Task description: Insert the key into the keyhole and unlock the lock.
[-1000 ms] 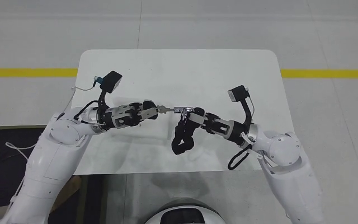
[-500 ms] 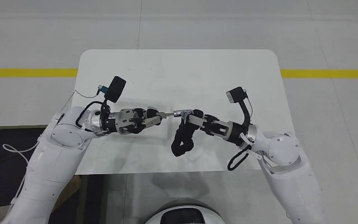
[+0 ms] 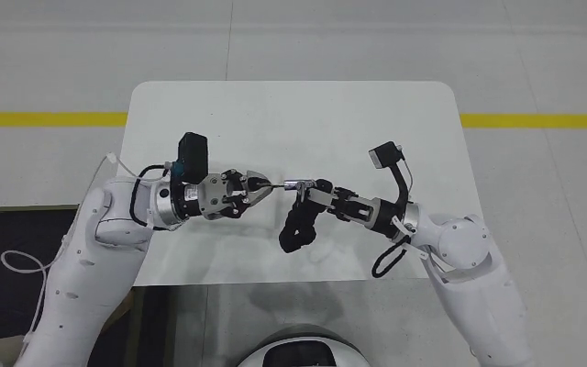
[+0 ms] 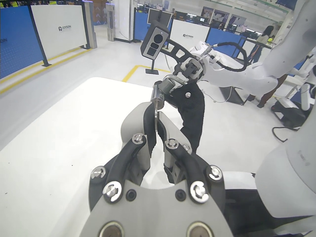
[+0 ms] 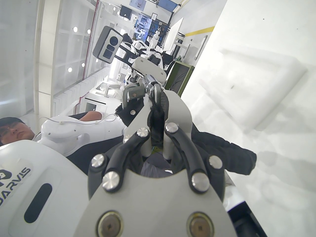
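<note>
Key [image 4: 156, 115] is clamped edge-on between the pads of the left gripper [image 3: 258, 186], and as far as I can tell the blade is already in the end of the lock [image 4: 169, 84]. Can't see how deep it sits though.

Right gripper [image 5: 154, 94] has the lock squeezed by its shackle end and holds it up off the table [image 3: 367, 119], a bit toward 6 o'clock of the table's middle. Left gripper is at the lock's 9 o'clock, right gripper at its 3 o'clock. A black strap [image 4: 192, 109] dangles off the lock toward 6 o'clock.

So I'd say insertion is basically done and we're at the turning step. The next move needs a clean wrist roll on the left while the right holds steady, or the key binds.
</note>
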`<action>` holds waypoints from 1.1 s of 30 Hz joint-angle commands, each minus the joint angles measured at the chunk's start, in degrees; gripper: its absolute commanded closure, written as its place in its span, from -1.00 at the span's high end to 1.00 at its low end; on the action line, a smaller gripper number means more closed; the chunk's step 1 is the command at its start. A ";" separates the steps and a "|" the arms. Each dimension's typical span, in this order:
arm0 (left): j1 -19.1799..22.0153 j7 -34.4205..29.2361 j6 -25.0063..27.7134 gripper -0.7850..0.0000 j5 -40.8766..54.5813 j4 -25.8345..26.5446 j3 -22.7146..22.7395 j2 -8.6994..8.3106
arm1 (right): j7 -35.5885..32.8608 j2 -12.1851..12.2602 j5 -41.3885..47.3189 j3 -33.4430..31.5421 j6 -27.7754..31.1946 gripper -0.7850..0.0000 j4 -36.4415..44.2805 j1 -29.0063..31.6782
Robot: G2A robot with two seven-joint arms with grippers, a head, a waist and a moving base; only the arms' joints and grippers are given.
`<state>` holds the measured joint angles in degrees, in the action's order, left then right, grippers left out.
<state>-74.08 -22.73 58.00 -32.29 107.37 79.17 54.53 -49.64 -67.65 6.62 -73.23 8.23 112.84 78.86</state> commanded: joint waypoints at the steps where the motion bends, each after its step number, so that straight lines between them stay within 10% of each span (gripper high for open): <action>1: -0.25 4.31 0.00 -1.00 -4.96 0.29 -0.55 -0.02 | 0.06 0.03 0.12 -0.01 -0.05 -1.00 -0.10 -0.17; 16: -1.02 41.24 -0.48 -1.00 -46.99 -0.26 -0.72 -1.28 | 0.56 0.31 0.58 0.20 -0.21 -1.00 -0.46 -0.53; 27: -2.17 64.24 -10.76 -0.98 -71.68 -2.44 -2.20 -1.89 | 1.10 0.40 0.42 1.30 -0.48 -1.00 -0.70 -0.97; 28: -2.26 65.35 -11.94 1.00 -72.67 -2.83 -2.21 -1.94 | 1.21 0.41 0.33 1.34 -0.51 -1.00 -0.74 -0.99; 33: -2.29 65.58 -12.28 1.00 -73.01 -2.97 -2.21 -1.95 | 4.46 0.59 -3.32 0.21 -0.68 -1.00 -0.69 -0.53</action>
<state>-76.37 42.89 45.68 -105.34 104.38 76.95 52.57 -45.93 -67.11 4.46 -72.70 7.70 112.13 78.18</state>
